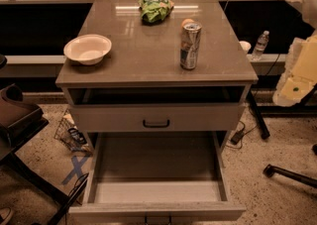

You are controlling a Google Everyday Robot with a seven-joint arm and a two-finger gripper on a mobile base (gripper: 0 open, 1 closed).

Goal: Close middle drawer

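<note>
Camera view places the middle drawer (158, 159) nearest. It is pulled far out toward the lens, its front panel runs along the bottom edge of the frame, and its long pale-grey inside is bare. The frame edge cuts off its handle. Judged status: closing has not begun and the full travel remains.

Above and behind it, the upper drawer (156, 117) is shut, below a dark open shelf under the counter (148, 65). Hazard: this front, with its plain dark handle, is the more obvious target. A push there would press on the wrong drawer.

The pincer (290, 90) hangs at the right edge of the frame, beside the counter's right front corner and well apart from the middle drawer's front. Whether it is wide or narrow cannot be told. Hazard: a path from there down to the front panel passes the counter corner and the drawer's right side wall, so an inward sweep could catch either. An off-centre push could skew the drawer on its runners and jam it.

On the counter, a bowl (87, 49) sits at the left edge, a can (190, 45) stands upright right of centre, and a green bag (155, 10) lies at the rear. Hazard: a hard slam could shake the cabinet and topple the tall, narrow can.

Farther right, a water bottle (260, 44) stands beyond the counter, clear of the work path.
</note>
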